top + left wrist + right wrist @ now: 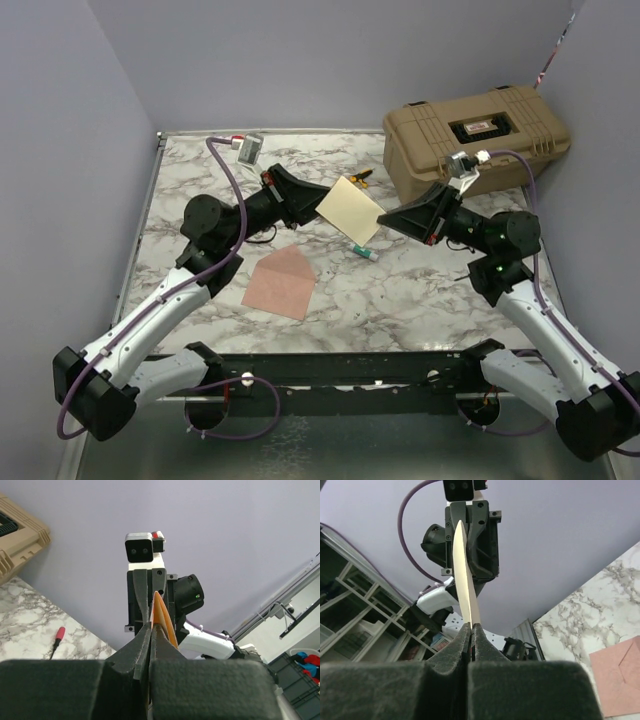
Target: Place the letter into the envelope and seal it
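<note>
The letter (350, 210), a plain pale tan sheet, hangs in the air above the back of the table, held by both grippers. My left gripper (318, 204) is shut on its left edge and my right gripper (384, 220) on its right edge. The sheet shows edge-on in the left wrist view (160, 612) and in the right wrist view (462, 575), pinched between the shut fingers (151, 627) (471, 626). The envelope (280, 283), salmon with a pointed flap, lies flat on the table nearer the front, below the letter; it also shows in the right wrist view (620, 680).
A tan hard case (475, 135) stands at the back right, close behind my right arm. A small marker (365, 252) lies under the letter. A small tool (360, 176) lies by the case. A red-tipped tool (59, 634) lies on the marble.
</note>
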`<action>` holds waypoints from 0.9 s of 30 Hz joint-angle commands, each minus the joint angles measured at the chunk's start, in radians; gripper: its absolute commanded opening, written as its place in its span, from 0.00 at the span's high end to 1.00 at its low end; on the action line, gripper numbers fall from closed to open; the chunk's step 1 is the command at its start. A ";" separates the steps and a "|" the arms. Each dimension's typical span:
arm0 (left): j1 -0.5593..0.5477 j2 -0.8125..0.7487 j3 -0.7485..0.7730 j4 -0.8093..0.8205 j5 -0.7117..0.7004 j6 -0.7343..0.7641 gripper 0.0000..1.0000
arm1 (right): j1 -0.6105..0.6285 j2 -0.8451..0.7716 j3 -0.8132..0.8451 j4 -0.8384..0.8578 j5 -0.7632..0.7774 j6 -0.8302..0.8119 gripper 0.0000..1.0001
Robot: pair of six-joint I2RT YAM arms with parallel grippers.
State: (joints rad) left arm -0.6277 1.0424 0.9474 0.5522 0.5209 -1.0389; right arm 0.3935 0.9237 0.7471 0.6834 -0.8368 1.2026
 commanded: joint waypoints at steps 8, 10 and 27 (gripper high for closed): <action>0.003 -0.196 -0.026 -0.578 -0.189 0.478 0.57 | 0.005 -0.026 0.197 -0.495 0.071 -0.388 1.00; 0.004 -0.235 -0.018 -0.697 -0.259 0.561 0.47 | 0.005 -0.015 0.250 -0.621 0.089 -0.492 1.00; 0.005 -0.061 0.208 -0.920 -0.155 0.966 0.01 | 0.005 0.249 0.604 -1.359 -0.163 -1.270 0.99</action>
State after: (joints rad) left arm -0.6273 0.8715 1.1011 -0.3424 0.2512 -0.1806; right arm 0.3935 1.1473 1.3056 -0.4679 -0.8825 0.1566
